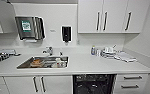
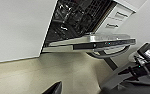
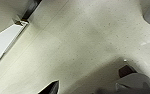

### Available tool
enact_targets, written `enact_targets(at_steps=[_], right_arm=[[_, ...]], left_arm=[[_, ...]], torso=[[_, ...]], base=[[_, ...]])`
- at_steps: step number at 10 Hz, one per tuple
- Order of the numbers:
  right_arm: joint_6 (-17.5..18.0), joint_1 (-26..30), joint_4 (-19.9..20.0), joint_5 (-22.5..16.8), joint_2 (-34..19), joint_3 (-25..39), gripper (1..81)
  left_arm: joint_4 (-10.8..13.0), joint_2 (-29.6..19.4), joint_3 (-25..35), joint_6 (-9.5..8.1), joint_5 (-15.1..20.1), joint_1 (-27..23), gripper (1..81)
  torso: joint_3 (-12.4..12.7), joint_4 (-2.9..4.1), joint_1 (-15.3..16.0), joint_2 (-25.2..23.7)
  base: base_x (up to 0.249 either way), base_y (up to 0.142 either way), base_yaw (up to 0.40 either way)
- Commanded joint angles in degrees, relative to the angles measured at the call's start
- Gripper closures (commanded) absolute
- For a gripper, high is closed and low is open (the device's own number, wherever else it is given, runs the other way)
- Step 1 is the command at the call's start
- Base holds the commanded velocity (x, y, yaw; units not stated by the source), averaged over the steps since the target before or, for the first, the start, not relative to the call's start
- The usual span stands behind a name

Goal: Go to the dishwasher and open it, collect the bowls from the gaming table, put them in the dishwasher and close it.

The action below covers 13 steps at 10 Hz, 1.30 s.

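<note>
- Under the counter (image 1: 91, 65), just right of the sink (image 1: 44, 62), stood the dishwasher (image 1: 93, 84), dark cavity and wire racks exposed between white cabinet fronts.
- Showed in the left wrist view with its door (image 2: 91, 41) swung down and out from the opening, bar handle (image 2: 108, 53) slung along the outer edge.
- Ran the door's long axis, and the handle with it, crosswise to the left arm's line of sight, the racks (image 2: 73, 17) lying beyond the door.
- Lay ahead of and above the left gripper (image 2: 54, 89), well apart from it, with pale floor (image 2: 73, 72) between.
- Judged the left arm the nearer of the two to the door, since its wrist faced the machine.
- Hung low over the floor, both arms, neither touching anything.
- Pointed the right gripper (image 3: 51, 89) at speckled floor beside a white plinth edge (image 3: 6, 40).
- Could not tell how far either gripper was open, nor make out anything held in either.
- Looked done, the opening step; judged the fetching of the bowls from the gaming table as not yet begun.
</note>
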Motion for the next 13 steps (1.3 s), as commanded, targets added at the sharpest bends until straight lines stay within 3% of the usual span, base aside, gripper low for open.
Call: enact_targets(at_steps=[1,4,8,10,12,13], right_arm=[[-9.9,0.9,-2.5,8.1,0.9,-6.7,1.0],[-18.5,-3.2,-2.5,12.8,5.0,-16.4,1.0],[-29.0,-8.8,-2.5,25.0,10.3,-29.3,1.0],[-31.2,-11.6,-2.7,28.9,13.0,-33.2,1.0],[-31.3,-13.4,-4.4,29.2,15.4,-35.6,1.0],[-31.2,-14.1,-4.8,29.2,16.2,-36.3,1.0]], left_arm=[[0.0,13.2,-16.0,-2.41,0.5,6.2,1.0],[0.2,20.2,-23.2,-2.85,0.8,10.5,1.0],[-0.2,29.2,-35.1,-2.94,0.7,14.9,1.0],[-0.5,33.3,-41.2,-4.61,0.9,16.2,1.0],[-0.4,36.3,-44.2,-4.61,1.0,16.7,1.0],[-0.3,37.6,-45.7,-4.61,1.1,16.7,1.0]], torso=[[0.0,0.00,0.0,0.0],[0.0,0.00,0.0,0.0],[0.0,0.00,0.0,0.0],[0.0,0.00,0.0,0.0],[0.0,0.00,0.0,0.0],[0.0,0.00,-3.7,5.7]], base=[[0.000,0.000,0.000],[0.000,0.000,0.000],[0.000,0.000,0.000],[0.000,0.000,0.000],[0.000,0.000,0.000],[0.000,0.000,0.000]])
